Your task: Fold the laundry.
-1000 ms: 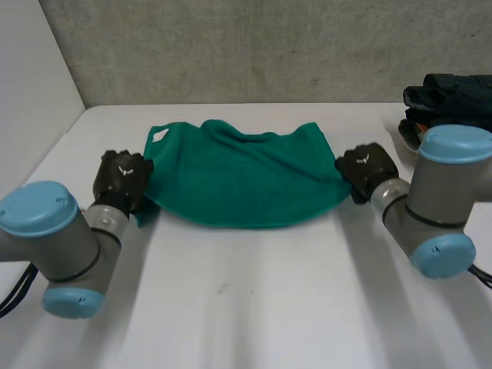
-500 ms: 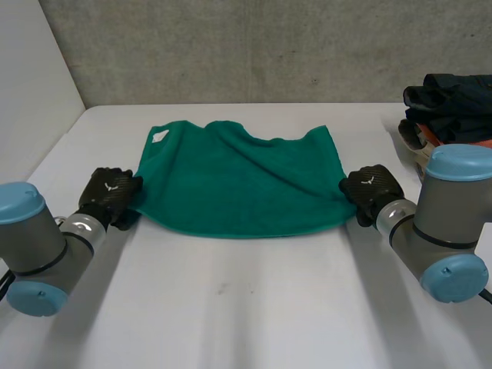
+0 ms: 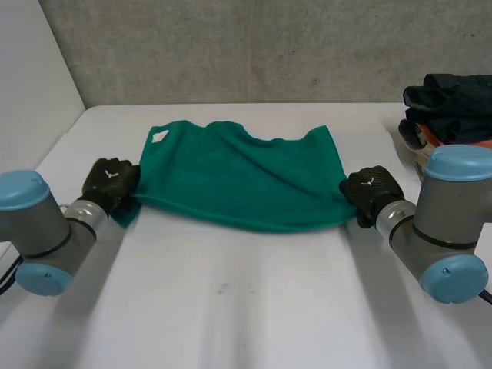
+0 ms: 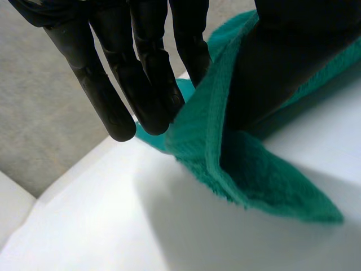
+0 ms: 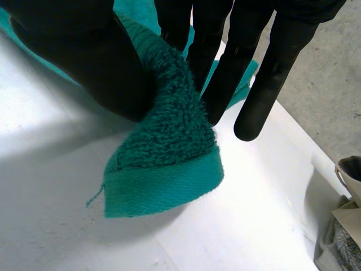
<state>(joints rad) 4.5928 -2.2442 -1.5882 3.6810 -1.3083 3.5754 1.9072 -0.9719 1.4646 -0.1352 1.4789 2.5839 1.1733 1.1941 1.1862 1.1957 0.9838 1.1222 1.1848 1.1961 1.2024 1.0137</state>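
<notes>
No readable text, number or brand name is being shown. A small white tag (image 3: 160,136) is being carried at a far corner of the green towel (image 3: 246,181), its print too small to read. A small white mark, not letters, is being displayed on the back of the left hand (image 3: 111,179) and the right hand (image 3: 371,187).

towel (image 3: 238,181): solid teal-green, no print, with a small white tag (image 3: 160,136) at one corner. left hand (image 3: 110,178) and right hand (image 3: 370,188): both black. tabletop (image 3: 254,300): plain white. wall (image 3: 254,46): mottled grey. clothes pile (image 3: 450,104): dark navy/black with an orange strip.
</notes>
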